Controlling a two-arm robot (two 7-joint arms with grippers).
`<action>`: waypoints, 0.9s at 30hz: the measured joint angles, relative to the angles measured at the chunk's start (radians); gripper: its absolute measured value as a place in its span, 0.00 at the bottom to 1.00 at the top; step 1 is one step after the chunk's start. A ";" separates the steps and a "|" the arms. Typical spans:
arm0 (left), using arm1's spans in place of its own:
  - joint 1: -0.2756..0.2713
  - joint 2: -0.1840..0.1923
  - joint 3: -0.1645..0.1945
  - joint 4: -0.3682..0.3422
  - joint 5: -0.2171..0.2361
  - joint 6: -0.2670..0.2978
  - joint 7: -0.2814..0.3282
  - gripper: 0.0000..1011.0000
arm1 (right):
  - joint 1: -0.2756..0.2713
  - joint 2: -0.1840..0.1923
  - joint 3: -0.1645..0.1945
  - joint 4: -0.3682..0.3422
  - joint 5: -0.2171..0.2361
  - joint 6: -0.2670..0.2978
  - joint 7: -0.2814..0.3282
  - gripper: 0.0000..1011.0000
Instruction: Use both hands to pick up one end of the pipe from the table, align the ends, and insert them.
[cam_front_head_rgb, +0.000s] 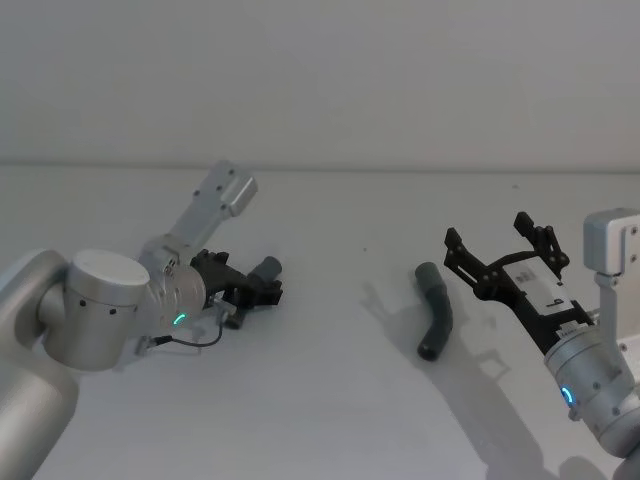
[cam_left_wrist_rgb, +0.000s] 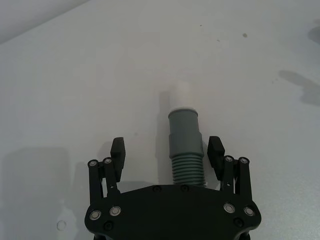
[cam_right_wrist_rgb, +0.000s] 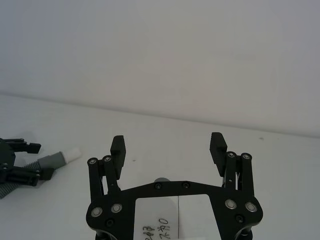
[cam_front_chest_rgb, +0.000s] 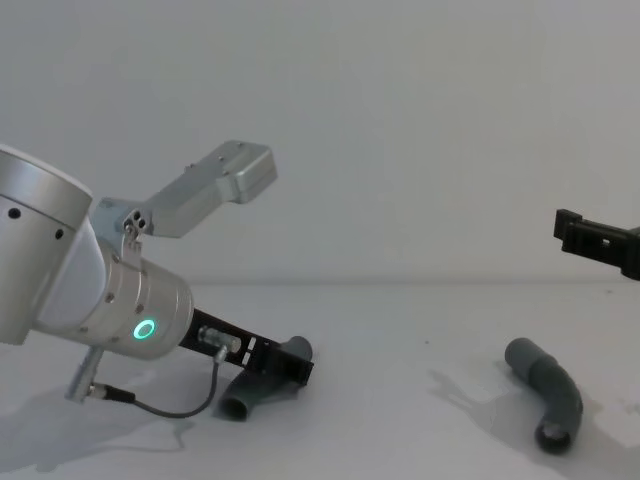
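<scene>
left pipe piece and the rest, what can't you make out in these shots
Back half of the left pipe piece: hidden under the body of the left gripper, left wrist view.
Most of the right pipe piece: hidden behind the frame of the right gripper, right wrist view.
Much of the right gripper: cut off by the right edge, chest view.

Bright, soft light falls on the white table. Pale grey shadows lie on it beside the right pipe piece and under the left arm. A small green ring light glows on that arm's wrist.
</scene>
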 joint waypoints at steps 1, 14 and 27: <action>0.000 -0.001 0.000 0.002 0.001 -0.001 0.000 0.99 | 0.000 0.000 0.000 0.000 0.000 0.000 0.000 0.99; -0.003 -0.006 0.000 0.013 0.006 -0.006 -0.004 0.68 | 0.000 0.000 0.000 0.000 0.000 0.000 0.000 0.99; -0.004 -0.007 0.000 0.017 0.009 -0.008 -0.004 0.36 | 0.000 0.000 0.000 0.000 0.000 0.000 0.000 0.99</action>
